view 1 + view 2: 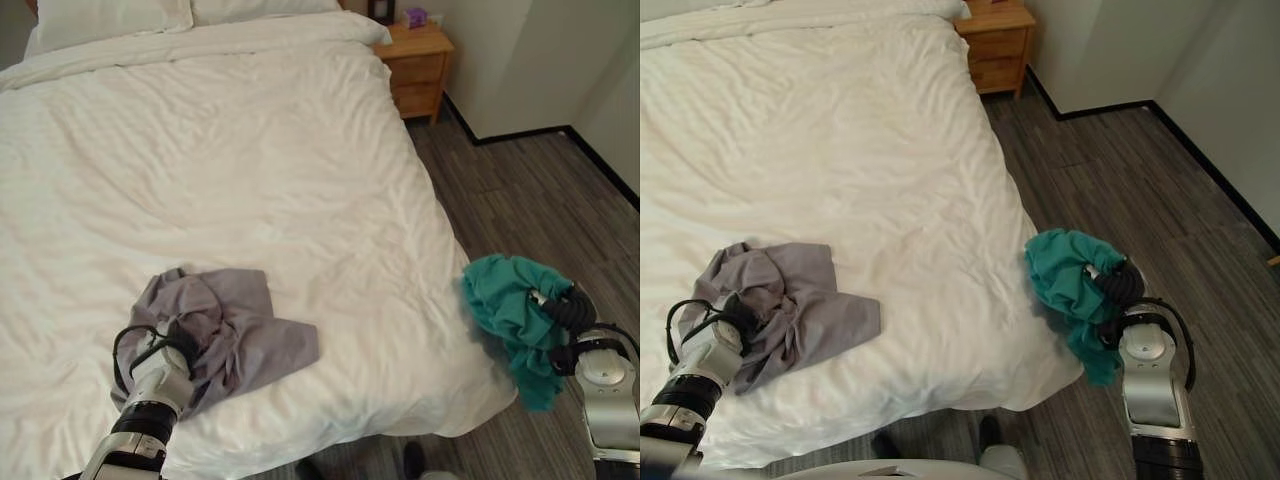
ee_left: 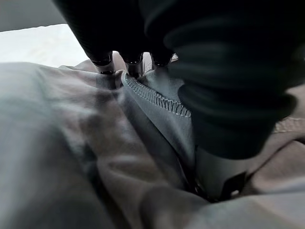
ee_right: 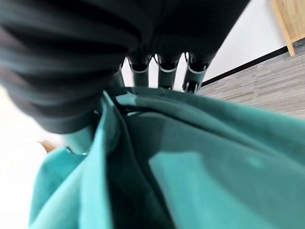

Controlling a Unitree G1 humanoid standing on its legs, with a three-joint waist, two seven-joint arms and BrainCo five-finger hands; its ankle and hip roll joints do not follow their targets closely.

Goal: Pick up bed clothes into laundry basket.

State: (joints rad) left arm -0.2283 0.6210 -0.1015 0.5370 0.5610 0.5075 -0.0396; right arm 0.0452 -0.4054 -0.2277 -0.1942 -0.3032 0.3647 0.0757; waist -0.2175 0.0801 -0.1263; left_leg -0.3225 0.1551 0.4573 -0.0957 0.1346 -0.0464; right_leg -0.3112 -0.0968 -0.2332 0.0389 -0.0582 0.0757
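Note:
A crumpled grey garment (image 1: pixel 255 335) lies on the white bed (image 1: pixel 250 150) near its foot edge. My left hand (image 1: pixel 180 340) rests on the garment's near side. In the left wrist view its fingers (image 2: pixel 102 59) and thumb stand open around a hemmed fold of the grey cloth (image 2: pixel 71 143). A teal garment (image 1: pixel 505 300) hangs in the air beside the bed's right foot corner, above the floor. My right hand (image 1: pixel 562 310) is shut on it, and the right wrist view shows the fingers (image 3: pixel 164 71) curled over the teal cloth (image 3: pixel 214 167).
A wooden nightstand (image 1: pixel 418 65) with a small purple item (image 1: pixel 416 17) stands at the bed's far right. Pillows (image 1: pixel 110 20) lie at the head. Grey wood floor (image 1: pixel 540 200) runs along the right side to a wall corner.

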